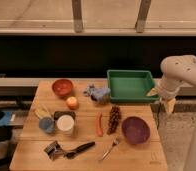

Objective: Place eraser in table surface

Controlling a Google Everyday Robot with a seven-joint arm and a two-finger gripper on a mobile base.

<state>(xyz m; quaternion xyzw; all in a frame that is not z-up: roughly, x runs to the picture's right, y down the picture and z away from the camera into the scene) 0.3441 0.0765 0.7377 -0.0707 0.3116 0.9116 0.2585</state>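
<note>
the gripper [167, 103] hung off the table surface's [141, 156] right edge, at about 3 o'clock from the table's middle. it sat below the white arm [179, 70] and just beside the near right corner of the green tray [131, 86]. it was most of the way open, and it had hold of nothing.

the eraser [63, 114] lay flat on the wood at about 9 o'clock from the middle, well apart from the gripper. it lay directly behind the white cup [65, 125], at the cup's 12 o'clock and seemingly touching its rim. a blue cup [46, 124] stood just beside the white one, at its 9 o'clock. an orange fruit [72, 102] rested near the eraser's 1 o'clock, and an orange bowl [62, 87] stood beyond that, at 11 o'clock on the table.

a blue-grey cloth [97, 93] lay at 12 o'clock, touching the tray's left wall. a bunch of dark grapes [114, 119] and a red chili [99, 125] lay side by side near the middle. a purple bowl [136, 130] stood at 4 o'clock. along the near edge, from 7 to 5 o'clock, lay a grey metal tool [53, 149], a black-handled utensil [81, 148] and a fork [109, 148].
</note>
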